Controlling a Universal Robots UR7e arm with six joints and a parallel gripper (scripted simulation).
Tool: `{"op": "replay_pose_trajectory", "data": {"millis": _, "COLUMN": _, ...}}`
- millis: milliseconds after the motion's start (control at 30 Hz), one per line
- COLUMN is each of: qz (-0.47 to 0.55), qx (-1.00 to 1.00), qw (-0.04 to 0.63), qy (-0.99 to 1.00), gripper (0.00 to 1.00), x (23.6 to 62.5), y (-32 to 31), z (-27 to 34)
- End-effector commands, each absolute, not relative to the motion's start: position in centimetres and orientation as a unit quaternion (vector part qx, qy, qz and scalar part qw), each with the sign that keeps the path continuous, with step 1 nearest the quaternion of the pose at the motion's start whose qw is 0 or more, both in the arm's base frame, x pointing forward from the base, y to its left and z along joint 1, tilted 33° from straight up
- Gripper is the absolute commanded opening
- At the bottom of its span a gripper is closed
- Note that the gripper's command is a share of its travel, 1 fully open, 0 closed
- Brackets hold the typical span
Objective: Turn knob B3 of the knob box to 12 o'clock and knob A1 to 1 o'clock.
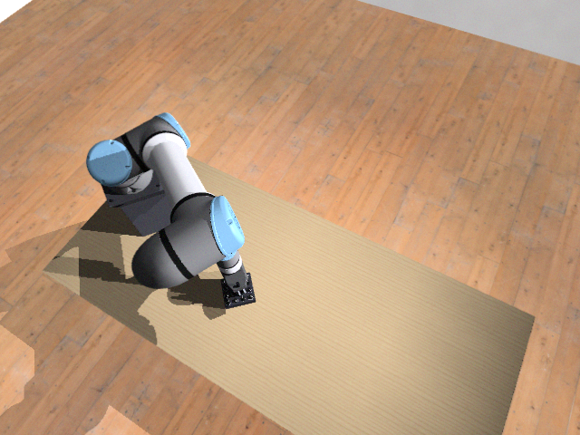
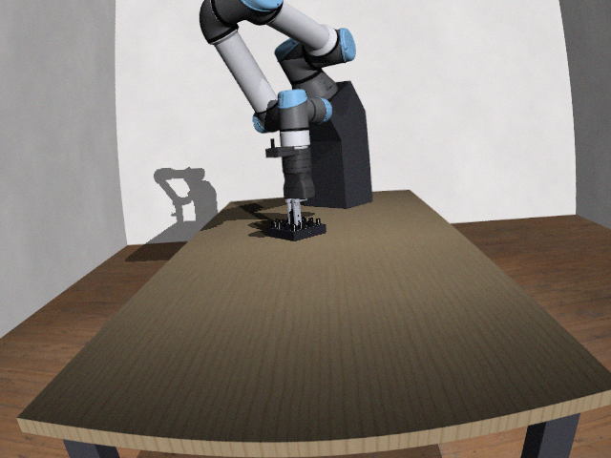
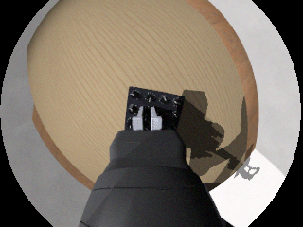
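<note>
The black knob box (image 1: 241, 304) (image 2: 305, 235) (image 3: 157, 94) stands on the table, with a row of four small knobs along its far edge in the wrist view. My gripper (image 1: 240, 291) (image 2: 294, 224) (image 3: 147, 112) points down over the box, its fingertips at knob height. The fingers stand close together on both sides of one inner knob and look shut on it. That knob is mostly hidden between them. The printed names, hour marks and most white lines are too small to read. The gripper body hides the near part of the box in the wrist view.
The other knobs stand close around the fingers. The wooden table (image 1: 374, 337) (image 2: 321, 335) (image 3: 95, 57) extends around the box. The arm's dark pedestal (image 2: 340, 162) rises behind the box in the exterior view. The arm's shadow falls beside the box.
</note>
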State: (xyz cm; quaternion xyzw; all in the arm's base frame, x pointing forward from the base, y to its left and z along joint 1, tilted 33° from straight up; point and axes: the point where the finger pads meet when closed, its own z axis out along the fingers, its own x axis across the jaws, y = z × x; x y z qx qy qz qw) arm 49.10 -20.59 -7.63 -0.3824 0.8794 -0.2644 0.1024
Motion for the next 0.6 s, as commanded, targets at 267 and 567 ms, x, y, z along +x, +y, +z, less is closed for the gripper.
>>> {"op": "replay_pose_trajectory", "data": {"millis": 267, "qz": -0.257, "qx": -0.318, "qw": 0.120, "qy": 0.905, "gripper": 0.30, "x": 49.12, "y": -20.59, "z": -7.59}}
{"op": "replay_pose_trajectory", "data": {"millis": 567, "qz": -0.254, "qx": -0.300, "qw": 0.126, "qy": 0.911, "gripper": 0.30, "x": 49.12, "y": -20.59, "z": -7.58}}
